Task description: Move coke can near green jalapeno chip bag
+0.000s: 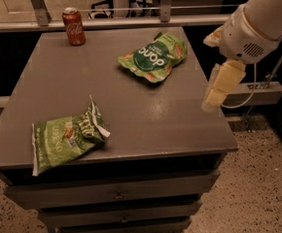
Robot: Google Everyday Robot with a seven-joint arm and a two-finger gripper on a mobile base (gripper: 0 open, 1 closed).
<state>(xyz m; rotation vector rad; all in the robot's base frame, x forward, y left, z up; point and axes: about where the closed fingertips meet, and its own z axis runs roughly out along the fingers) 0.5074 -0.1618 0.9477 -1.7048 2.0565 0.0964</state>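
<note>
At the lower left of the frame, the green jalapeno chip bag (65,140) lies flat and crumpled on the grey worktop (131,106), close to its front edge, with its torn top pointing toward the middle. In the upper left, the coke can (74,26) stands upright near the far left corner of the worktop, well apart from that bag. Right of centre and toward the back lies a brighter green bag (153,57) with a dark round logo. Below the worktop's front edge are drawers (116,195). At the right, the gripper (213,98) hangs on the white arm (257,18) beside the worktop's right edge, holding nothing; it is fully open.
</note>
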